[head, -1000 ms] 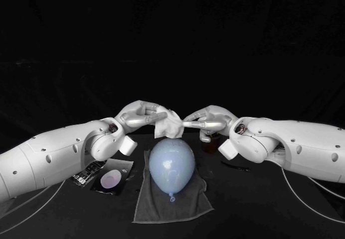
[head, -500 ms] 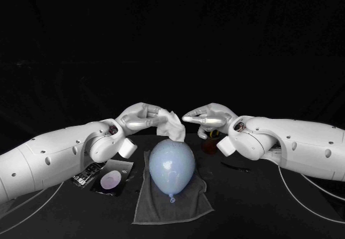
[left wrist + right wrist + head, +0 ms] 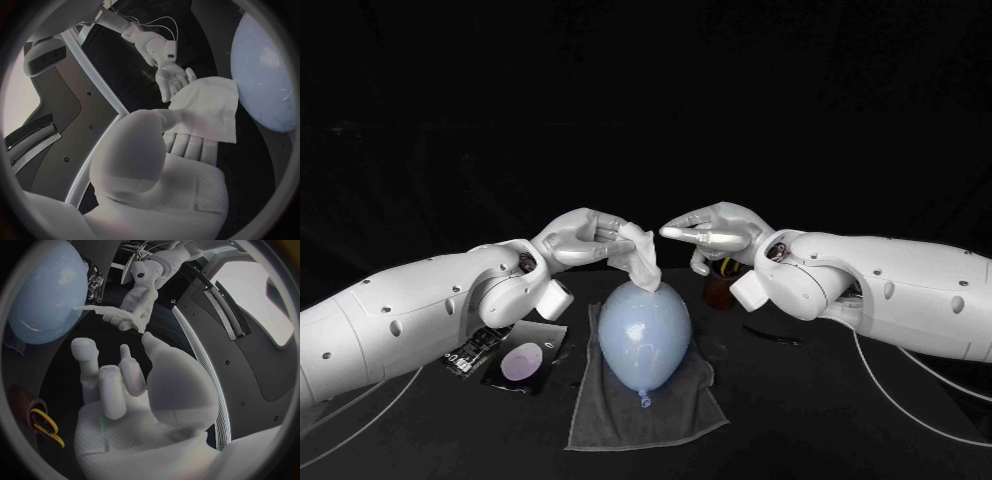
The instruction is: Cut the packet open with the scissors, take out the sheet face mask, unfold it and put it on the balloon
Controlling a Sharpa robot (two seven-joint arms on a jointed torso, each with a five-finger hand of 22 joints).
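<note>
Mask [image 3: 640, 262] pinched in left robot hand [image 3: 586, 238] above balloon [image 3: 645, 335], right robot hand [image 3: 715, 232] nearby, empty, fingers apart

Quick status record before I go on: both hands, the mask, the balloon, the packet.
left hand: pinches the mask by its upper edge, above the balloon's far end
right hand: holds nothing, fingers apart, a gap between it and the mask
mask: folded, hangs down; lower corner close to the balloon, contact cannot be told
balloon: lies on the grey towel, not yet covered
packet: flat on the table, beside the towel on the robot's left
step: unfolding not yet done
</note>
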